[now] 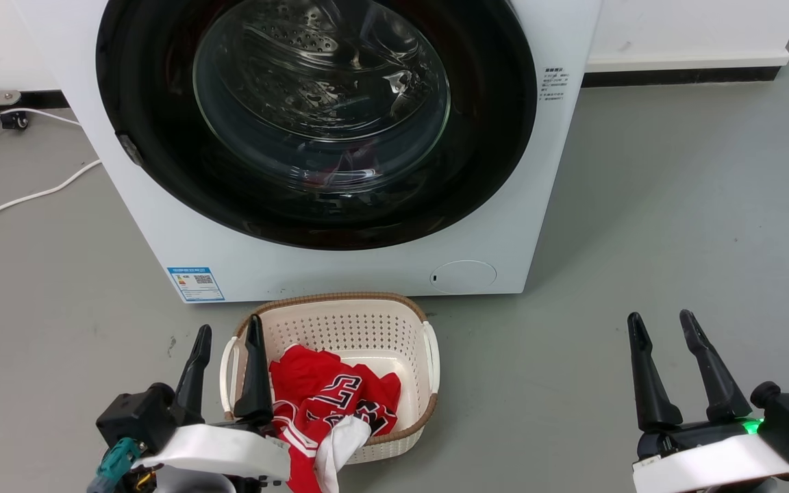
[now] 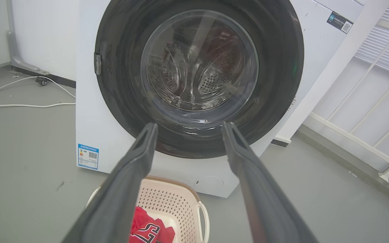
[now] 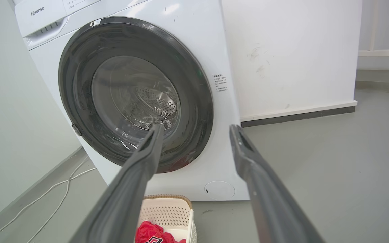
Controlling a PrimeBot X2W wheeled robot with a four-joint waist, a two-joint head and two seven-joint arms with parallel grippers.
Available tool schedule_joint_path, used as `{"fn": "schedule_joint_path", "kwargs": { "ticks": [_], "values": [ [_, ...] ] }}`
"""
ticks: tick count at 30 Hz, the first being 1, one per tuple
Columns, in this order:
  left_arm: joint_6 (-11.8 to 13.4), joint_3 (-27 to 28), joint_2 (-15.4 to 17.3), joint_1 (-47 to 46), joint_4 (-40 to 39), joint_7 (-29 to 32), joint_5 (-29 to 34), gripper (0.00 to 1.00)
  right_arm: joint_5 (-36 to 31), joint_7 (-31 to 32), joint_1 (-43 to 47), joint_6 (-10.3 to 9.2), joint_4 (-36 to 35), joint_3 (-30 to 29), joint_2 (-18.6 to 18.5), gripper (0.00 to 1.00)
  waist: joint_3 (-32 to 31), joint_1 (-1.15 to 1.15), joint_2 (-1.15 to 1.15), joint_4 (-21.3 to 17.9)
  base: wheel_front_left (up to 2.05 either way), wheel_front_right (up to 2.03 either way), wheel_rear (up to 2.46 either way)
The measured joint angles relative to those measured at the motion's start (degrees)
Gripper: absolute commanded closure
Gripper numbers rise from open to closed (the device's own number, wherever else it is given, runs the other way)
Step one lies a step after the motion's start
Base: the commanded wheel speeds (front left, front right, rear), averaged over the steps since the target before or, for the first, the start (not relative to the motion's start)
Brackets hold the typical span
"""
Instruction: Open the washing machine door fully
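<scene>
The washing machine [image 1: 367, 270] is standing on the grey floor [image 1: 675, 205] with its back to a white wall, facing the robot squarely, so that both arms are looking onto its front. The washing machine door [image 1: 319, 116] is lying shut and flush against that front, its glossy black rim spanning nearly the machine's width and its clear glass bowl showing the perforated drum with no load to be seen inside; the opening is judged not yet begun. The cream laundry basket [image 1: 340, 329] is sitting on the floor just in front of the machine, below the door, probably placed to receive laundry, and it is standing in the space the door may be swinging over. A red jersey [image 1: 319, 394] with white trim is spilling over the basket's near edge. The left hand [image 1: 230, 325] is hovering over the basket's left side, fingers spread and holding nothing, well apart from the door. The right hand [image 1: 660, 316] is hovering over bare floor to the right, likewise spread and empty, and is facing the rim's right side. A small metal fitting [image 1: 129, 149] is showing on the rim's left edge; if it is the hinge, the free edge is lying on the right, nearer the right hand.
</scene>
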Motion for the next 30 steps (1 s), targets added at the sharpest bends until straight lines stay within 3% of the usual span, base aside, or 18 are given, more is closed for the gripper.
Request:
{"fn": "schedule_joint_path", "kwargs": {
  "ticks": [30],
  "values": [
    [1.2, -2.2, 0.0, 1.1, -0.3, -3.6, 12.0, 0.0, -10.0, -3.6, 2.0, 0.01, -3.1, 0.1, 0.0, 0.0, 0.3, 0.0, 0.0, 0.2, 0.0, 0.0, 0.0]
  ]
}}
